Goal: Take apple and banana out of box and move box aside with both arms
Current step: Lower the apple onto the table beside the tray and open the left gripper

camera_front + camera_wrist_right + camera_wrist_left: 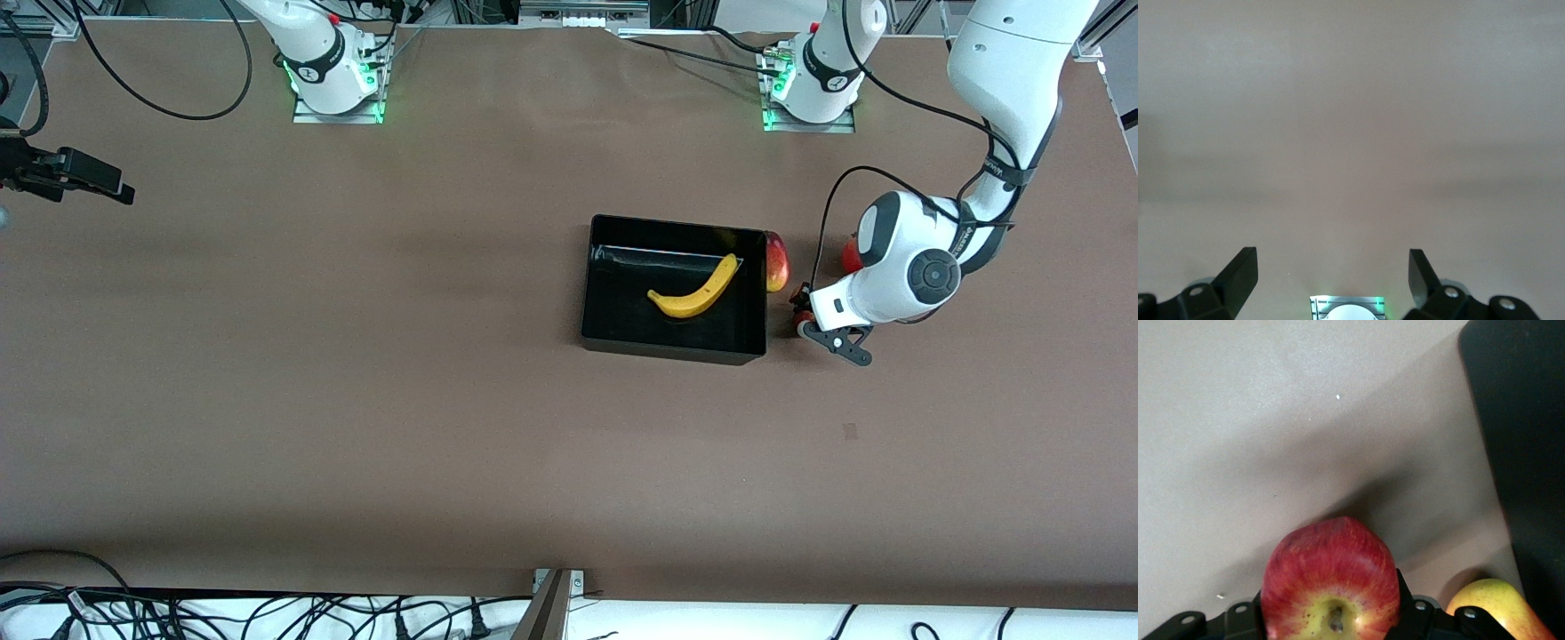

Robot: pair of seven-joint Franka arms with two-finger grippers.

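Note:
The black box (605, 293) stands in the middle of the table with the yellow banana (695, 290) lying in it. A red-and-yellow apple (776, 262) rests on the table against the box's wall toward the left arm's end; it also shows in the left wrist view (1491, 607) beside the box (1525, 453). My left gripper (803, 311) is low beside that same wall, shut on a second red apple (1331, 580), with a finger (1406, 603) on each side of it. My right gripper (120, 188) waits open and empty over the right arm's end of the table (1331, 257).
A small red round shape (852, 256) shows partly under the left arm's wrist. The right arm's base (1348, 308) with green lights shows between the right gripper's fingers. Cables lie along the table's edges, and brown table surface (356, 373) surrounds the box.

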